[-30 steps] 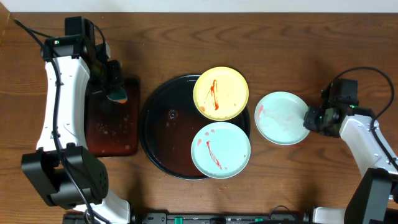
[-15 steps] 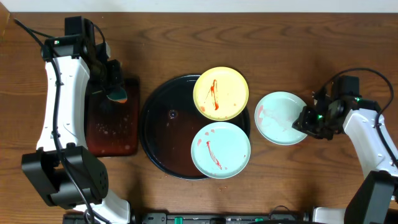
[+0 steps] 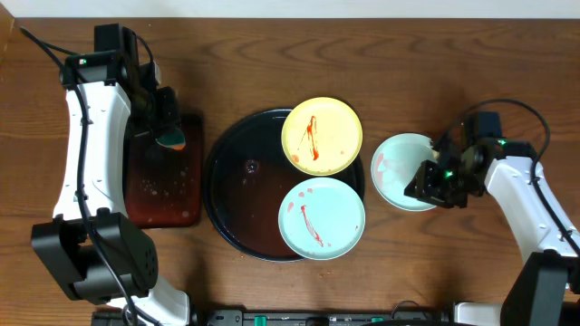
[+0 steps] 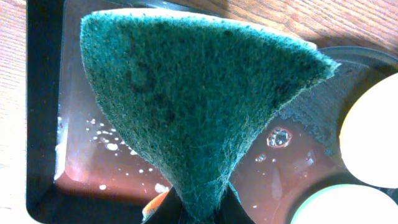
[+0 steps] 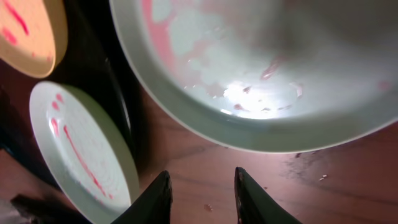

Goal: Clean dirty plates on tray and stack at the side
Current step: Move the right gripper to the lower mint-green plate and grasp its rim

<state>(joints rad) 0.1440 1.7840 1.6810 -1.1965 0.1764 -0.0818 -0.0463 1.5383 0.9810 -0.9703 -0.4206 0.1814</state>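
The round black tray [image 3: 243, 195] holds a mint plate [image 3: 322, 219] with red streaks, and a streaked yellow plate [image 3: 322, 136] rests over its back rim. A second mint plate [image 3: 394, 167], smeared pink, lies on the table to the tray's right. My right gripper [image 3: 419, 188] hovers at that plate's front edge. In the right wrist view its jaws [image 5: 202, 175] stand open over bare wood, just short of the plate's rim [image 5: 261, 140]. My left gripper [image 3: 168, 134] is shut on a green sponge [image 4: 193, 93] above the rectangular tray.
The rectangular black tray [image 3: 163, 195] with a wet reddish base stands to the left of the round tray. The left arm reaches over it from the back left. Bare wooden table surrounds the trays.
My right gripper has left the right rim of the mint plate on the table, opened wider and swung left over the plate to its front edge. The left arm has not moved.
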